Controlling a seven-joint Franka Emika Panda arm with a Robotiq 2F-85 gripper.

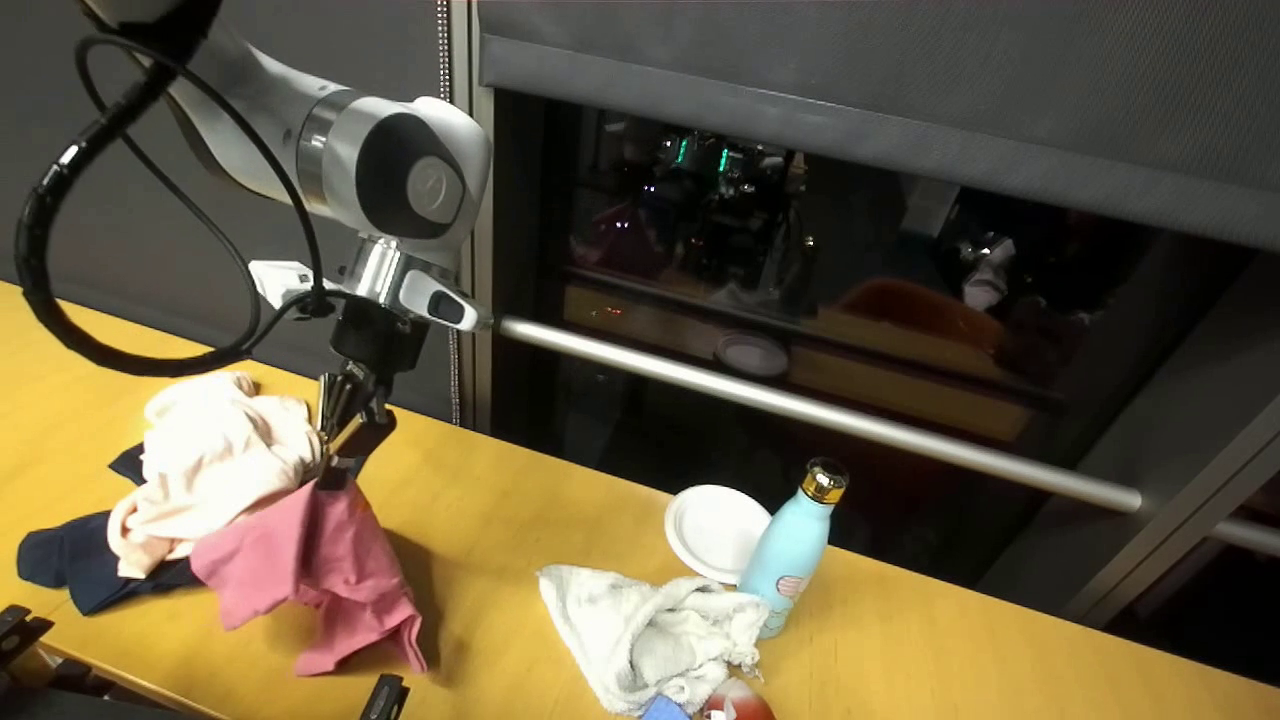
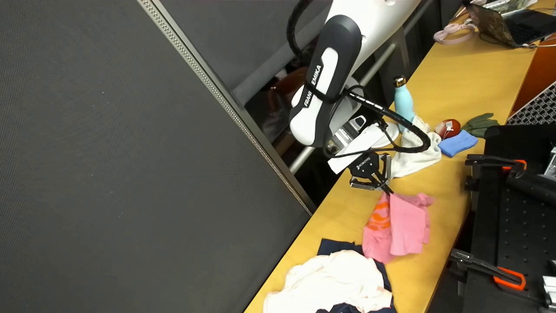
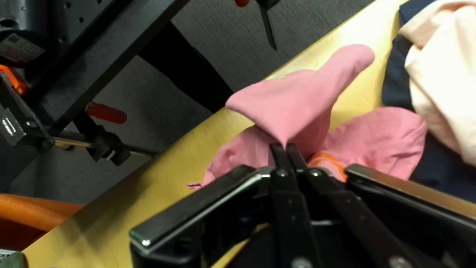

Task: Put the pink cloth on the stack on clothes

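Observation:
The pink cloth (image 1: 300, 555) with an orange print hangs from my gripper (image 1: 338, 473), which is shut on a pinched part of it. In the wrist view, the pink cloth (image 3: 293, 100) bunches to a point between the fingertips (image 3: 283, 146). The stack of clothes has a cream garment (image 1: 225, 450) on top of a navy one (image 1: 85, 565). In an exterior view, the stack (image 2: 334, 278) is at the bottom, and the lower left part of the pink cloth (image 2: 408, 226) overlaps its navy edge. Whether they touch, I cannot tell. The gripper is beside the stack, above the table.
A white cloth (image 1: 660, 635), a light blue bottle (image 1: 790, 555) and a white plate (image 1: 715, 530) stand further along the table. A blue cloth (image 2: 458, 143), a red round thing (image 2: 449, 128) and a green thing (image 2: 480, 126) lie near them. A black perforated platform (image 2: 508, 226) borders the table.

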